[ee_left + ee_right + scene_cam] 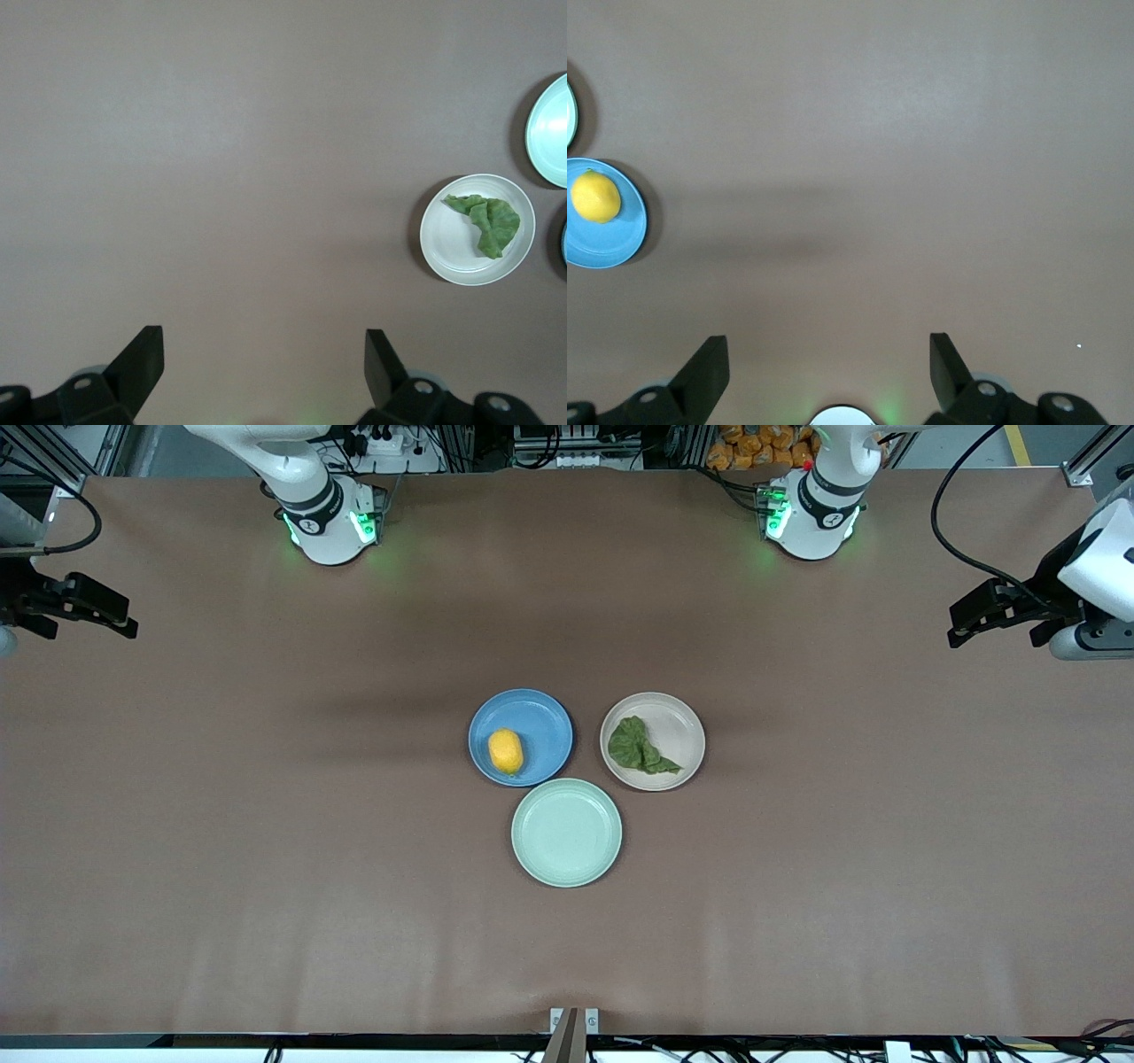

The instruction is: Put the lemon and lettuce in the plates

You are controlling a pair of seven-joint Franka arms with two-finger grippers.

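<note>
Front view gives us the lemon in the blue plate and the lettuce in the beige plate; our left gripper and right gripper wait over bare counter, jaws spread.

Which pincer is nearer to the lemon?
Right. The right pincer waits at its table end; the lemon lies on that side. The left pincer waits at its own end.

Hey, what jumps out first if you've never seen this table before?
Three plates cluster mid-table: a blue plate holding the lemon, a beige plate holding the lettuce, and a bare mint-green plate nearest the front camera. The left gripper and right gripper wait open over bare table at their own ends.
</note>
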